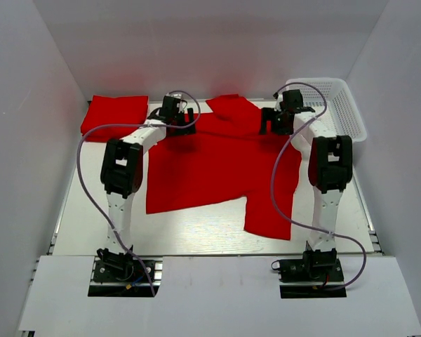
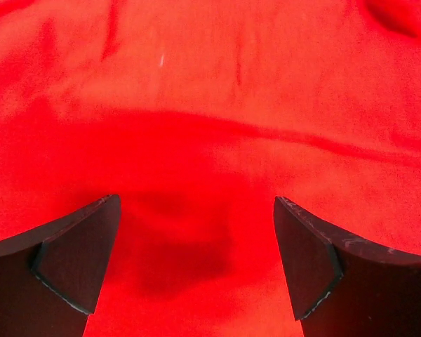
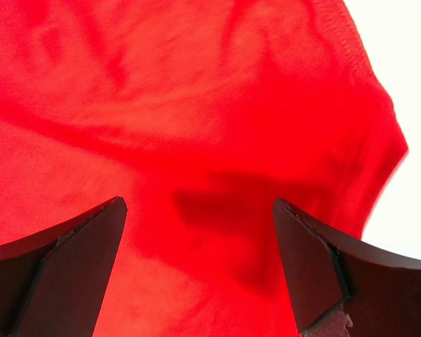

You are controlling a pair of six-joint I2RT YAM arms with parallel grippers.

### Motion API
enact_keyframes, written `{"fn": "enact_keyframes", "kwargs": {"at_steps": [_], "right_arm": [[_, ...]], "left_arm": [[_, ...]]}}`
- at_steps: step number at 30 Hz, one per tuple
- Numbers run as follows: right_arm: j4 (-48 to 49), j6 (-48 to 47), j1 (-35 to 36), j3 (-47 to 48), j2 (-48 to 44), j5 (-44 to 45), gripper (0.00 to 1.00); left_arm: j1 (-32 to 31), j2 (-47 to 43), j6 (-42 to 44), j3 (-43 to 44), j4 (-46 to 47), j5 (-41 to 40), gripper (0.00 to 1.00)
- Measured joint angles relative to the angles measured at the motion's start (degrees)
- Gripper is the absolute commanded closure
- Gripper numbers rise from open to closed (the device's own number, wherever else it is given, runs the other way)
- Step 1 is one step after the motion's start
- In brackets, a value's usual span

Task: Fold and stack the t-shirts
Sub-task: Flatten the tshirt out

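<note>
A large red t-shirt (image 1: 210, 168) lies spread on the table, with one sleeve hanging towards the near right. A folded red t-shirt (image 1: 114, 116) sits at the far left. My left gripper (image 1: 184, 125) hovers open over the spread shirt's far left edge; red cloth (image 2: 196, 105) fills its view between the fingers (image 2: 77, 253). My right gripper (image 1: 274, 125) hovers open over the shirt's far right part; its view shows red cloth (image 3: 196, 126) with a hemmed edge (image 3: 358, 56) and nothing between the fingers (image 3: 309, 267).
A white mesh basket (image 1: 337, 105) stands at the far right corner. White walls enclose the table on three sides. Bare white table (image 1: 196, 228) shows in front of the shirt.
</note>
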Motion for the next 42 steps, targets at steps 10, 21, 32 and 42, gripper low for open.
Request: {"fn": "enact_keyframes", "kwargs": {"at_steps": [10, 21, 32, 42], "right_arm": [[5.9, -0.8, 7.5, -22.8, -32.3, -1.7, 0.10], [7.7, 9.7, 9.4, -55.4, -57.2, 5.6, 0.10], [7.6, 13.2, 9.2, -61.1, -66.2, 9.7, 0.10], [5.9, 14.2, 9.2, -67.3, -70.8, 9.7, 0.10]], "left_arm": [[0.1, -41.7, -8.0, -34.9, -0.8, -4.9, 0.00], [-0.3, -70.4, -22.8, -67.5, -14.7, -11.8, 0.00], [-0.6, -67.6, -25.7, -73.0, -12.8, -12.6, 0.18], [-0.2, -63.9, -25.4, -74.1, -4.8, -13.9, 0.61]]}}
